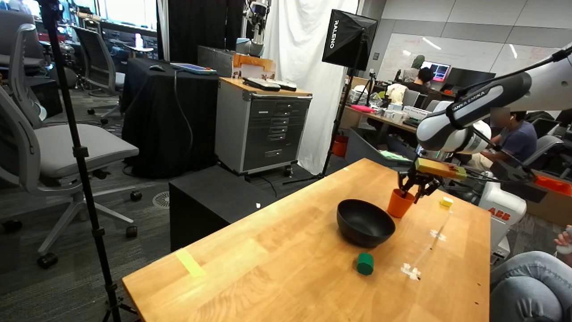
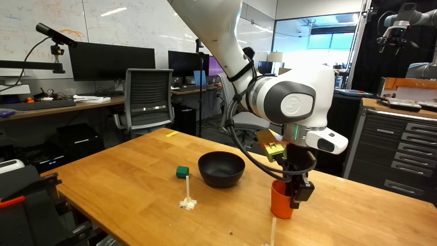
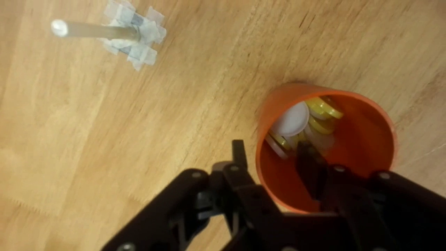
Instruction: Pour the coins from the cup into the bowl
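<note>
Spanning the lower part of both exterior views is the pale wooden counter (image 1: 277,259). Over it, at the right of an exterior view, the arm (image 1: 496,96) reads "ANKA EMIKA"; at top, right of centre, a black softbox (image 1: 346,42) says "RALENO", and at right a white housing (image 1: 502,208) says "ABB" in red. Round and matt black, the bowl (image 2: 221,178) sits near the centre of an exterior view. The gripper (image 3: 273,150) is partly spread astride the wall of the cup (image 2: 281,202), one finger inside, the other outside, a gap beside it. That cup, orange-red and tapering downward, stands upright near the bowl. In the wrist view the coins (image 3: 295,120) lie heaped inside it, thin white and yellow discs.
</note>
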`<action>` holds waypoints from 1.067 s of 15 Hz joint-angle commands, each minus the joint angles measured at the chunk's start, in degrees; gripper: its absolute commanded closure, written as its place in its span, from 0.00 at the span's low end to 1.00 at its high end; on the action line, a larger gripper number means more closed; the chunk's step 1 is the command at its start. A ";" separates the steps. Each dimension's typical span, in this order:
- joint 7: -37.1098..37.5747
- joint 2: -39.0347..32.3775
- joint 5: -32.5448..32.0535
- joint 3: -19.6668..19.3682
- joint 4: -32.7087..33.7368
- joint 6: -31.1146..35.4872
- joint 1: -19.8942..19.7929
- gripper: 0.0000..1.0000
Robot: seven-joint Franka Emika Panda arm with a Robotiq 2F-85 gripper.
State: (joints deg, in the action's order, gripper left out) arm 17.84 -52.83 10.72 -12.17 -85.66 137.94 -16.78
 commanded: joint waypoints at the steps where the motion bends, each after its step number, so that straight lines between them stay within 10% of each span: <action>1: 2.66 -1.08 1.02 -0.15 2.51 -1.01 0.08 0.87; 16: 6.04 1.00 -0.24 -2.42 -1.22 3.86 2.07 0.93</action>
State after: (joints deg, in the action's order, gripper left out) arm 22.31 -53.18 10.93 -13.13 -85.19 139.54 -16.33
